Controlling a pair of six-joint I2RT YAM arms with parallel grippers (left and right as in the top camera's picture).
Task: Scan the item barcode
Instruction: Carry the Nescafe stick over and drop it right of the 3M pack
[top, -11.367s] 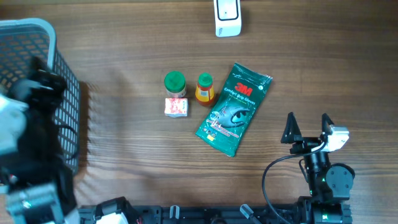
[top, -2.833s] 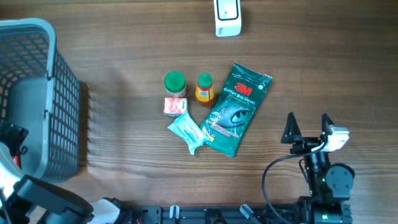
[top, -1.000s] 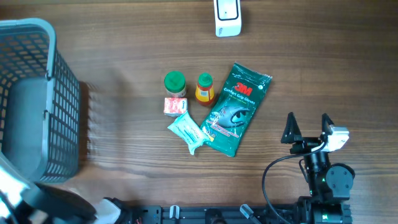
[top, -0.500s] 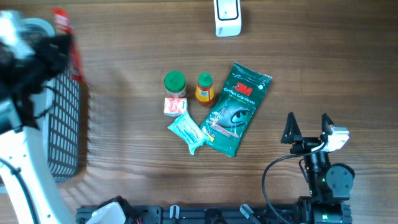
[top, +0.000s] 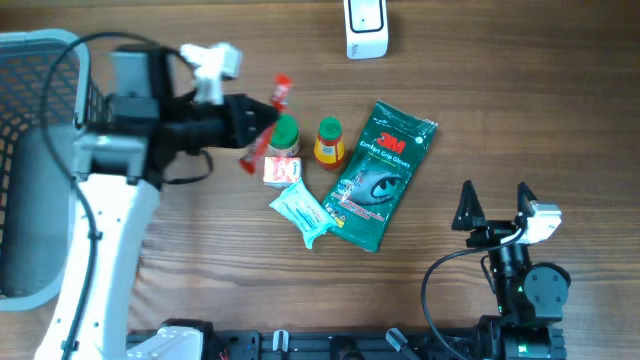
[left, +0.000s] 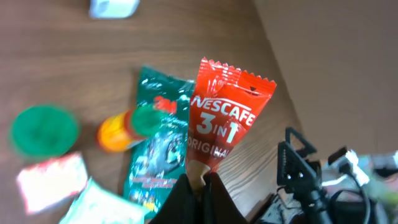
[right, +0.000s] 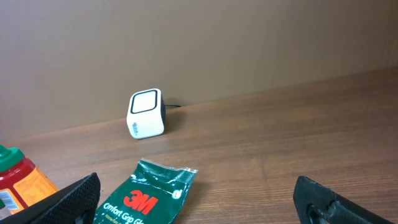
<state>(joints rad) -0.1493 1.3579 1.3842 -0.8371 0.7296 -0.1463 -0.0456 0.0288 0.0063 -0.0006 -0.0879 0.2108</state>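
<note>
Left gripper (left: 198, 182) pinches the sachet (left: 227, 118) by its bottom edge; right gripper (top: 494, 197) gapes, empty. Held so low, it may flop, hiding its barcode from the scanner (top: 365, 28).

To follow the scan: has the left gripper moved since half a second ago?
Yes. The left gripper went right, from the basket toward the green-lidded jar, fingers shut on the red sachet.

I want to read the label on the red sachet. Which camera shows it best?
Left wrist view: the red sachet is large and its print readable. Overhead shows only a thin, blurred red strip; the right wrist view does not show it.
</note>
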